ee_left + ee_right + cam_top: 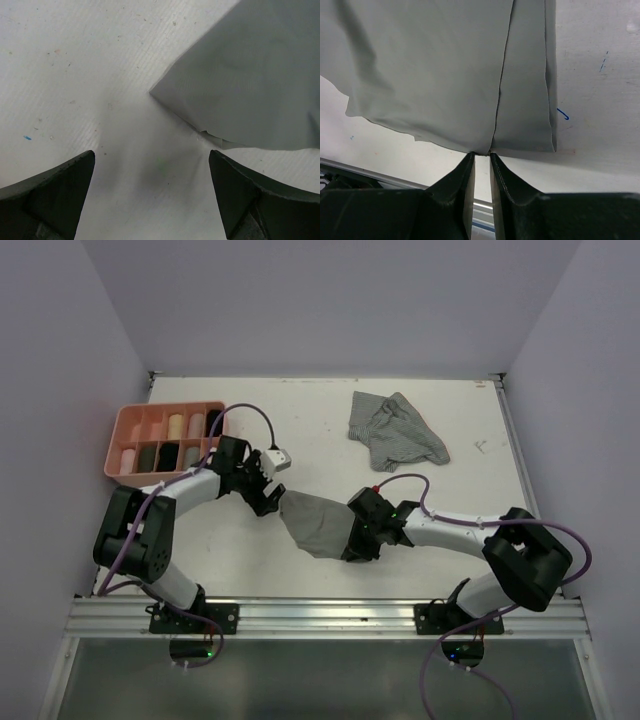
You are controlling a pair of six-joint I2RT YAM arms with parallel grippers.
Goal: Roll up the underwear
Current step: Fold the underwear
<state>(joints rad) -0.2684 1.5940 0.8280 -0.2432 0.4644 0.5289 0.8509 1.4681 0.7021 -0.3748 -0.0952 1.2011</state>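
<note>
Underwear (315, 525) lies mid-frame on the desk (320, 430). My left end effector (151, 156) gapes by its corner; my right end effector (481, 155) sits nearly together at its hem, grip unclear.

There is open bench (300, 410) between the pink tray (116, 440) at the back left and the striped underwear (395, 428) at the back right. The grey underwear (318, 525) covers the front middle.
</note>
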